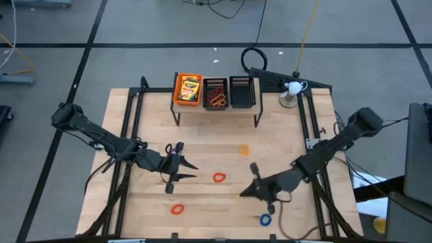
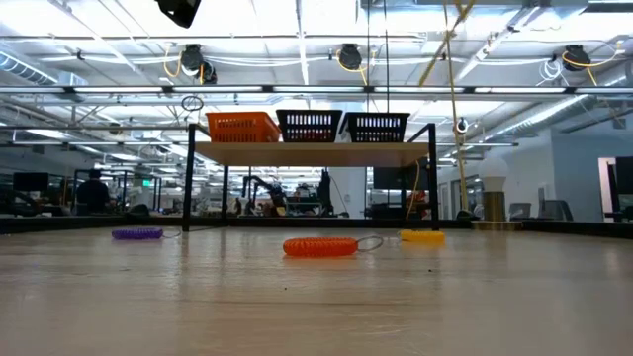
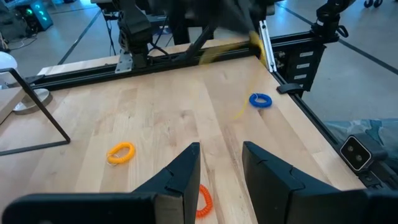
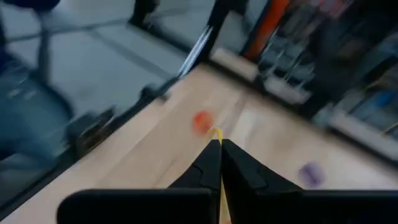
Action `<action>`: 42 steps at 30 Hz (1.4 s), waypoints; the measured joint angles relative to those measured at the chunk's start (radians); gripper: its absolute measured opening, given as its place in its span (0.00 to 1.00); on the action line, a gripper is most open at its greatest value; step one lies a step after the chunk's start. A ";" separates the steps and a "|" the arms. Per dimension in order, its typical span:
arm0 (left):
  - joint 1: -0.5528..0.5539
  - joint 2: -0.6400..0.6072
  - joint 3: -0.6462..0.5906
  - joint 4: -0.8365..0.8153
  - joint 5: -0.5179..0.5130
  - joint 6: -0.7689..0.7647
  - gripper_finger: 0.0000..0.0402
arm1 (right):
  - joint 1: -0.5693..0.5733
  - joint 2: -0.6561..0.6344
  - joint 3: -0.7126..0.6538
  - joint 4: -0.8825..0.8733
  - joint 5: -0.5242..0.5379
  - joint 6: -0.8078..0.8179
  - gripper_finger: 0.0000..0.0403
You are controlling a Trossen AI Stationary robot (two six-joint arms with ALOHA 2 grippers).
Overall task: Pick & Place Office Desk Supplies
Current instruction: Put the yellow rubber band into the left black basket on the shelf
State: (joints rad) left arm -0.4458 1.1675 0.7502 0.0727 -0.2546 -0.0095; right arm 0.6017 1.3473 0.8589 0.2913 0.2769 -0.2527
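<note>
Small rings lie flat on the wooden table [image 1: 283,128]: yellow [image 1: 244,150], orange [image 1: 219,177], red [image 1: 177,209], blue [image 1: 265,219] and purple [image 2: 136,234]. My right gripper [image 4: 219,144] hovers above the table's near right part, shut on a thin yellow band [image 4: 216,132]. My left gripper [image 3: 221,165] hangs open beyond the orange ring [image 3: 204,200], left of centre, touching nothing. On the raised shelf at the far edge, an orange bin [image 1: 188,89] holds yellow-and-green boxes. A black bin [image 1: 216,94] beside it holds reddish bands. My right gripper pinches the thin yellow band between its two shut fingertips, and a short bit [image 4: 216,132] sticks out past them. The fingers point nearly level toward the table's left. A blurred strand [image 3: 241,111] hangs below; I cannot tell whether it touches the table.
A second black bin [image 1: 241,91] stands on the same shelf, whose black legs [image 1: 179,115] reach the table. A white lamp-like object [image 1: 291,91] sits at the far right corner. Black rails [image 1: 310,128] run along the table's sides.
</note>
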 joint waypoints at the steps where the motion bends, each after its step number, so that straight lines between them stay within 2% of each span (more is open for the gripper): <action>1: 0.000 0.000 0.000 0.000 0.000 0.000 0.29 | -0.002 -0.028 0.000 0.015 0.025 -0.037 0.00; 4: 0.000 0.000 0.000 0.000 0.000 -0.006 0.29 | -0.023 -0.111 0.000 0.053 0.087 -0.148 0.00; 10: 0.000 0.000 0.000 -0.002 -0.001 -0.046 0.29 | -0.140 -0.242 0.000 0.128 0.089 -0.282 0.00; 14: 0.000 0.000 0.000 -0.002 -0.025 -0.076 0.29 | -0.273 -0.297 0.000 0.154 0.079 -0.285 0.00; 19: 0.000 0.000 0.000 0.001 -0.041 -0.111 0.29 | -0.476 -0.314 0.000 0.158 -0.036 -0.202 0.00; 26: 0.000 0.000 0.000 0.003 -0.043 -0.136 0.29 | -0.744 -0.246 0.001 0.237 -0.250 -0.045 0.00; 32: 0.000 0.000 0.000 0.005 -0.043 -0.139 0.29 | -0.911 -0.161 0.002 0.351 -0.412 0.063 0.00; 37: 0.000 0.000 0.000 0.006 -0.043 -0.151 0.29 | -0.992 -0.084 0.056 0.347 -0.482 0.110 0.00; 42: 0.000 0.000 0.000 0.006 -0.043 -0.158 0.29 | -1.008 0.015 0.188 0.291 -0.518 0.111 0.00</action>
State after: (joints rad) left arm -0.4458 1.1675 0.7502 0.0791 -0.2974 -0.1678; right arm -0.4065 1.3626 1.0464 0.5820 -0.2413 -0.1420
